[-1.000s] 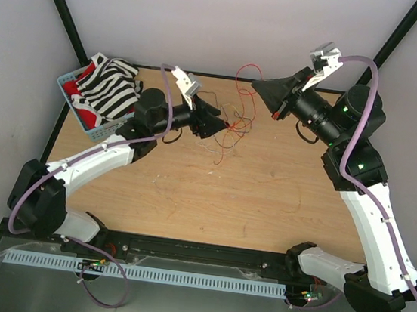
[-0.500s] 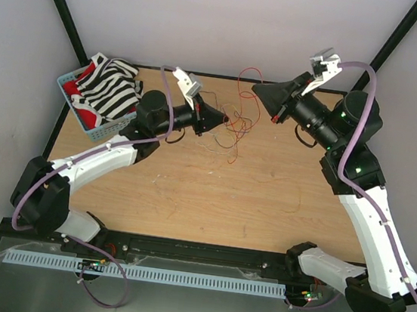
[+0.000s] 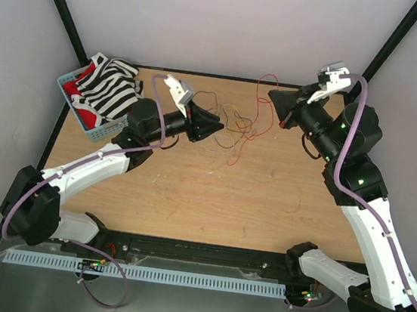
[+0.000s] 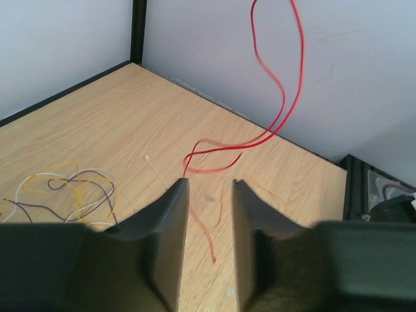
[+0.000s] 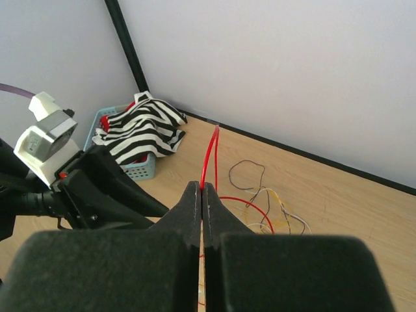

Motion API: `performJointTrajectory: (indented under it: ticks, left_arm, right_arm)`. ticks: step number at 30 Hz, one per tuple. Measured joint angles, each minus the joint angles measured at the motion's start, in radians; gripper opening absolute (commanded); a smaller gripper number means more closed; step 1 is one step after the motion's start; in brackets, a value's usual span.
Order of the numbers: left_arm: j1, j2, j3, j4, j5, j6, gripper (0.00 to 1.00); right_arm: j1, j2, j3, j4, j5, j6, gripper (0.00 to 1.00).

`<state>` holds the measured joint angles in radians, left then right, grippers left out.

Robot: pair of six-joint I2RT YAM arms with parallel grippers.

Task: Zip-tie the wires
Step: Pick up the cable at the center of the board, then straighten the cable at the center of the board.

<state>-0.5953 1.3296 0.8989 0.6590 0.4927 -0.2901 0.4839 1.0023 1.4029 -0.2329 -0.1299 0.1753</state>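
One red wire (image 5: 209, 156) pinched in R jaws; L jaws apart.

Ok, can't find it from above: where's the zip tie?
Left wrist view: the zip tie lies on the table past the left gripper, between the pale wires and the red wire.

Wires (image 3: 237, 123): thin wavy strands, with the yellow, white and dark brown ones in a loose tangle flat on the table near the middle of its far edge. Red wire (image 5: 209, 156) is pinched in the right end effector (image 5: 201, 188) and raised off the table, looping through the air with its tail down by the tangle. Zip tie (image 4: 156, 173): short pale straight strip, flat on the table between the tangle and the red tail.
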Motion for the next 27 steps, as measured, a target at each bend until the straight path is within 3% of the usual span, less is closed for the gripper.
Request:
performJointTrajectory:
  ticks: [4, 9, 17, 19, 21, 27]
  left_arm:
    - [0.000, 0.000, -0.028, 0.003, 0.005, 0.008, 0.76]
    - [0.000, 0.008, -0.047, 0.002, 0.011, 0.005, 0.98]
    - [-0.031, 0.051, -0.040, 0.024, 0.023, -0.009, 0.99]
    - [-0.046, 0.069, -0.029, 0.029, 0.023, -0.007, 0.93]
    - [-0.054, 0.082, -0.020, 0.032, 0.019, -0.005, 0.80]
    - [-0.059, 0.134, 0.017, 0.083, 0.010, 0.002, 0.15]
  right_arm:
    - [0.000, -0.001, 0.001, -0.002, -0.021, 0.003, 0.00]
    - [0.000, -0.001, 0.007, -0.005, -0.069, 0.016, 0.00]
    - [0.000, -0.001, 0.016, -0.005, -0.147, 0.052, 0.00]
    - [0.000, -0.001, 0.017, -0.005, -0.171, 0.062, 0.00]
    - [0.000, -0.001, 0.017, -0.003, -0.196, 0.074, 0.00]
    - [0.000, -0.014, 0.017, 0.013, -0.246, 0.105, 0.00]
